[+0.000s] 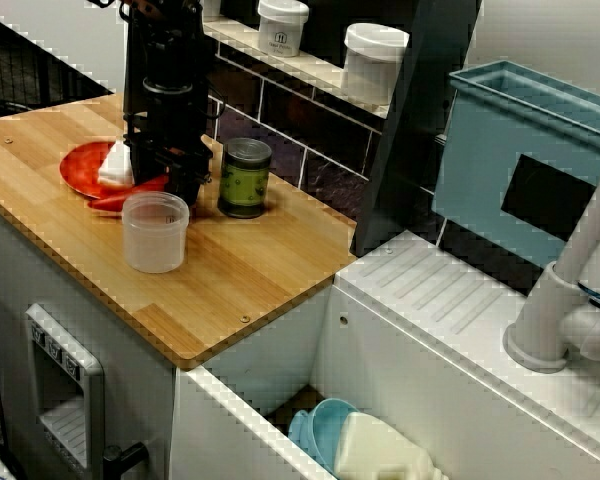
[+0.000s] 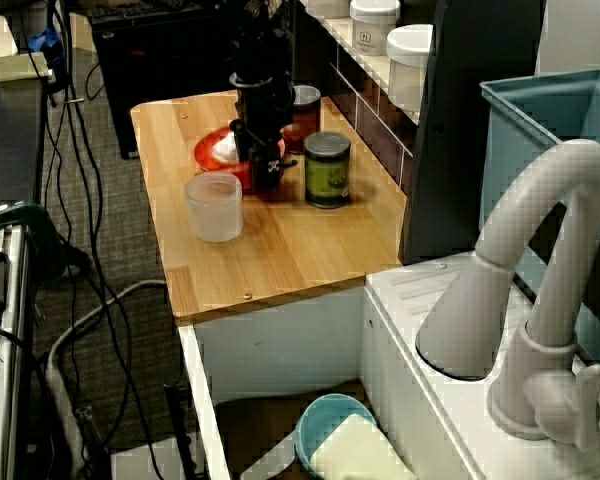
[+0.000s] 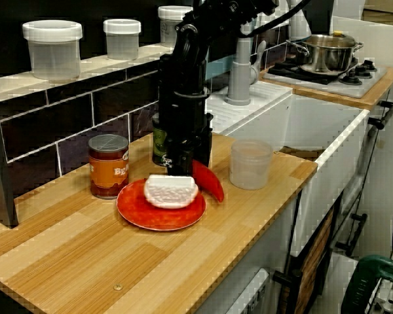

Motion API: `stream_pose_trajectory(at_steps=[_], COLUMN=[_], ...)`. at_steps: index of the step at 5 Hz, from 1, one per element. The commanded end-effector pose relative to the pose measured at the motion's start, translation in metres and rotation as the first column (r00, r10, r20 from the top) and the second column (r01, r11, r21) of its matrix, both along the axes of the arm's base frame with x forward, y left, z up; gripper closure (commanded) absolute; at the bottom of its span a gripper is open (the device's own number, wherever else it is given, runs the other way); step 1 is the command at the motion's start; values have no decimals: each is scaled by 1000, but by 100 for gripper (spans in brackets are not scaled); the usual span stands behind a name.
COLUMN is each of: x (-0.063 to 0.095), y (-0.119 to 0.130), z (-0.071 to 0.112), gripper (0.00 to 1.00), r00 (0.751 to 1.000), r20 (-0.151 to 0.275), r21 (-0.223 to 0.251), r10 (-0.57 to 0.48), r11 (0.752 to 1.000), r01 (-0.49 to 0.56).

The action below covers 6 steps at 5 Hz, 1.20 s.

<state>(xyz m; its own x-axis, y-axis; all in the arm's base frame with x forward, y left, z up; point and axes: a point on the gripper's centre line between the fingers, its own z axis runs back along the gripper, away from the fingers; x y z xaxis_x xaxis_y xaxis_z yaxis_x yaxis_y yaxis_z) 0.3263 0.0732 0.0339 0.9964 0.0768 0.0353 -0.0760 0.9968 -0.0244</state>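
Observation:
My black gripper (image 3: pixel 185 165) points straight down at the right rim of a red plate (image 3: pixel 141 212), its tips at the upper end of a red chili pepper (image 3: pixel 209 182). The pepper lies against the plate's edge. The fingers hide the contact, so a grip cannot be made out. A white block (image 3: pixel 170 191) rests on the plate. In the view from the sink side, the gripper (image 1: pixel 185 185) stands between the plate (image 1: pixel 80 170) and a green can (image 1: pixel 245 177). A translucent plastic cup (image 1: pixel 155 232) stands just in front of it.
An orange jar (image 3: pixel 108 165) stands by the tiled wall behind the plate. White lidded jars (image 1: pixel 375 60) sit on the ledge. Past the wooden counter's edge (image 1: pixel 270 320) is a sink holding a blue bowl (image 1: pixel 325 430), with a faucet (image 2: pixel 540 280) and a blue rack (image 1: pixel 520 150).

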Motion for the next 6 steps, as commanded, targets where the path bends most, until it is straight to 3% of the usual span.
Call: stream_pose_trajectory(at_steps=[1, 3, 6], x=[21, 29, 8], y=[7, 5, 1], z=[44, 78, 92], gripper=[100, 100, 100], r00=[1000, 999, 995], r20=[29, 28, 73], r21=[-45, -99, -117], r10=[2, -15, -67], r11=[999, 995, 990], r01=[-1, 18, 75])
